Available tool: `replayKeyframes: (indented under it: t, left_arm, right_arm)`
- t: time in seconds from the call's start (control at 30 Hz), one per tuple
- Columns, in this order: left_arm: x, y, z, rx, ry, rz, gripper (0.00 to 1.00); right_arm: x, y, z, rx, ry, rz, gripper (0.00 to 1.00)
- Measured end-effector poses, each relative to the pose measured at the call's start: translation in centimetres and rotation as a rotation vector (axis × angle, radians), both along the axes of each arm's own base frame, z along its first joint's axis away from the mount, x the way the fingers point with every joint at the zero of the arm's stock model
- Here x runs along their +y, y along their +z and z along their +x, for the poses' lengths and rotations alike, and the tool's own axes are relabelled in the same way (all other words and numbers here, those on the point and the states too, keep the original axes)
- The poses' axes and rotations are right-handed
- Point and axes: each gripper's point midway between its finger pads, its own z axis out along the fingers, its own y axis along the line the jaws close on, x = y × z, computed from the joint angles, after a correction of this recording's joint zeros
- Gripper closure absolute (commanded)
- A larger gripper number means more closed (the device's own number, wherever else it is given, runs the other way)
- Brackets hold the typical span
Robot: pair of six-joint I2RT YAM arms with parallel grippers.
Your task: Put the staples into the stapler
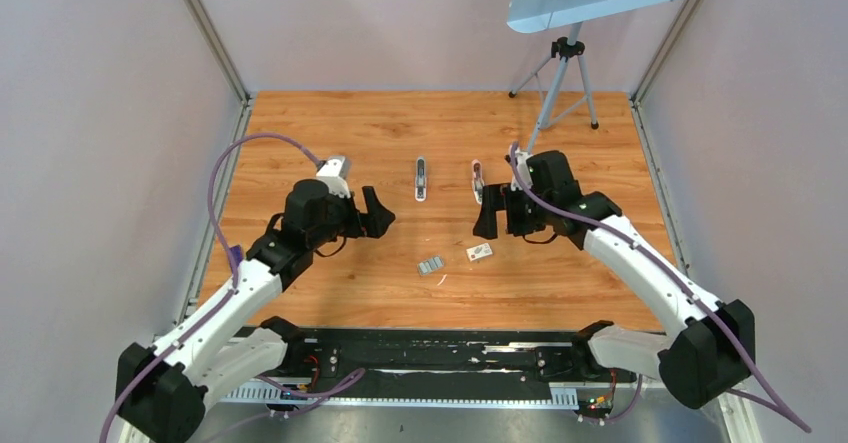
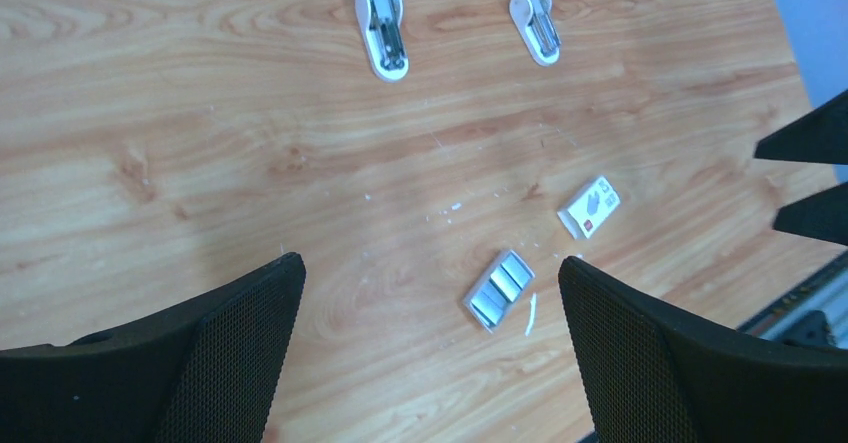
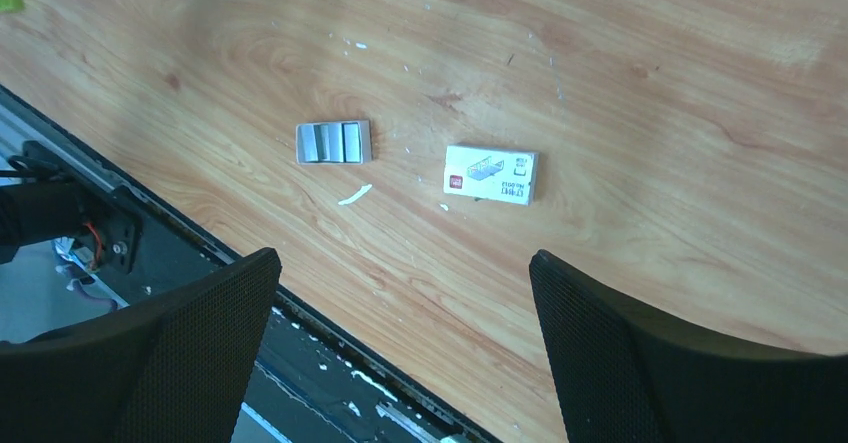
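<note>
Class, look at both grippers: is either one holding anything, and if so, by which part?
Nothing is held. The left gripper and the right gripper are both open and empty; the staples and the stapler lie on the table, untouched.

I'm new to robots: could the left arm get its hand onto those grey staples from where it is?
Probably yes. The left hand is open and empty, and the staples lie uncovered just ahead of it; the white box sits apart, to one side.

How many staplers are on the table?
2. The blue-grey stapler lies in the middle; the pink stapler lies just to its right. None looks hidden.
</note>
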Motion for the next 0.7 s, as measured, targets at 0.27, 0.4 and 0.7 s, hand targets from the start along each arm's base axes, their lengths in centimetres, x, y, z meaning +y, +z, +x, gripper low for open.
replayKeyframes:
  t: [0.27, 0.4, 0.7]
  left_arm:
    - [0.6, -2.1, -2.7, 0.101, -0.01, -0.062, 0.32]
    - [0.2, -5.0, -4.3, 0.193, -0.037, -0.092, 0.43]
    - [-1.0, -10.2, -6.5, 0.352, -0.032, -0.191, 0.59]
  right_arm:
    - [2.6, -5.1, -1.9, 0.132, 0.08, -0.128, 0.14]
    - [5.3, -7.1, -3.5, 0.159, 0.157, -0.165, 0.43]
    - [10.4, -9.4, -4.4, 0.155, 0.245, -0.182, 0.64]
